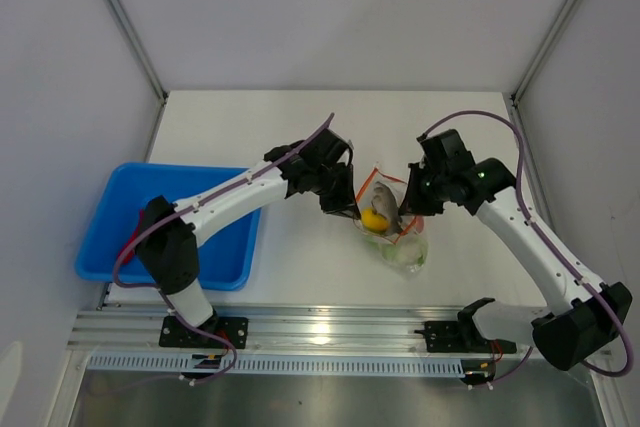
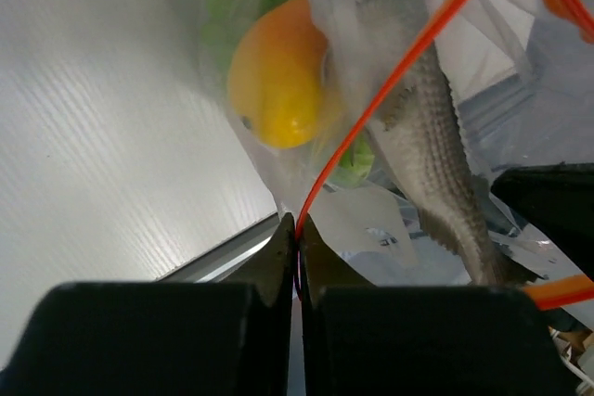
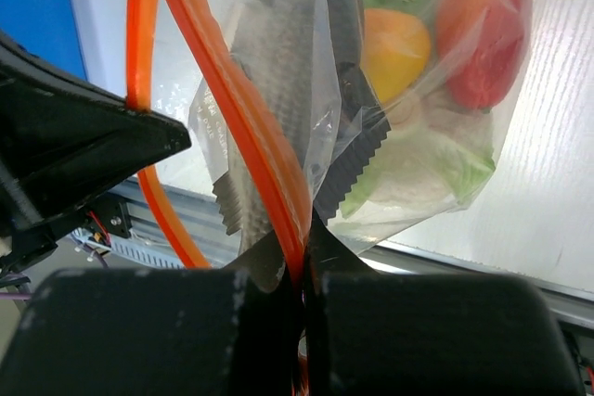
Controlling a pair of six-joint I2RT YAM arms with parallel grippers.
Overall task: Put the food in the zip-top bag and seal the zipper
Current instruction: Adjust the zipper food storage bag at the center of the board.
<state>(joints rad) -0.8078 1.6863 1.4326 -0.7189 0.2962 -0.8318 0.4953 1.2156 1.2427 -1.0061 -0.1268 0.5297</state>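
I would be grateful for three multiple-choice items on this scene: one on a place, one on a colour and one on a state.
1. In the top view, where does the blue tray lie?
A. left of the zip-top bag
B. right of it
C. under it

2. What colour is the zipper?
A. green
B. red-orange
C. blue

3. How does the left gripper stand?
A. wide open over bare table
B. shut on the zipper
C. shut on a loose lemon

Answers:
1. A, as the tray sits at the table's left edge and the bag near the middle.
2. B, as the strip along the bag's mouth shows red-orange in both wrist views.
3. B, as its fingers meet with the strip running in between them.
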